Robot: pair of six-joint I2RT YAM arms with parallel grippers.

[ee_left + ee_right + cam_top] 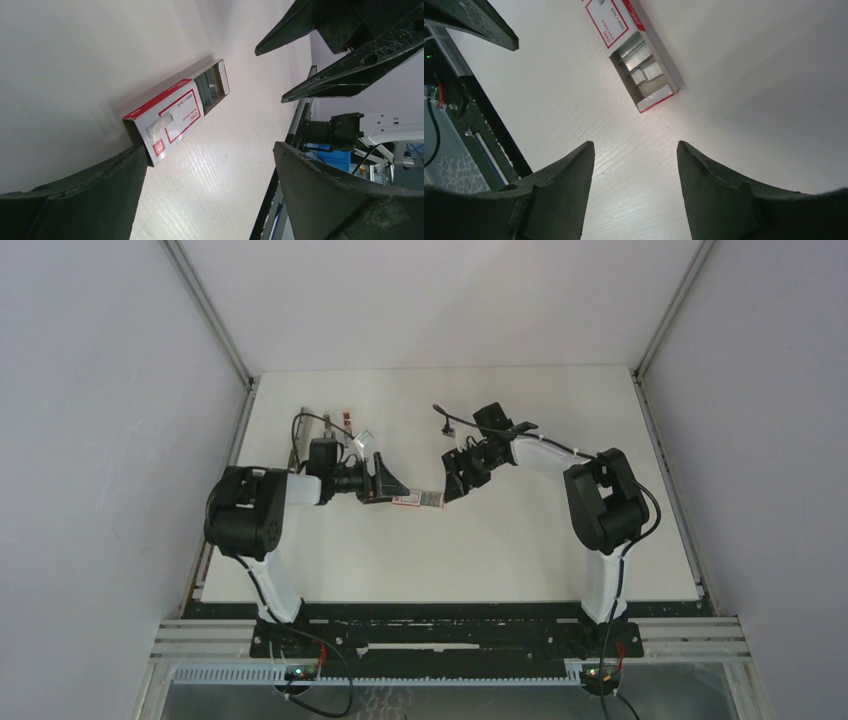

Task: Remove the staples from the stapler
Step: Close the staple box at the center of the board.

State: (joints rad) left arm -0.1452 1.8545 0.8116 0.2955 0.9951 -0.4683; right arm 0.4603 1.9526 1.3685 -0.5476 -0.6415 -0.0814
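A small red-and-white box point(420, 499) lies flat on the table between my two grippers, its tray slid partly out. Grey staples point(640, 61) sit in short strips inside the open tray point(212, 85). My left gripper point(210, 147) is wide open at the box's closed end, one finger point(100, 190) close beside the box's corner, nothing between the jaws. My right gripper point(635, 145) is open and empty, a short way back from the tray end. The stapler point(300, 440) appears as slim grey parts behind my left wrist, partly hidden.
The table's black near edge point(484, 115) and the frame rail run close by on the near side. A small red-and-white item point(347, 425) lies beside the stapler at the back left. The enclosure's side walls point(120, 390) border the table.
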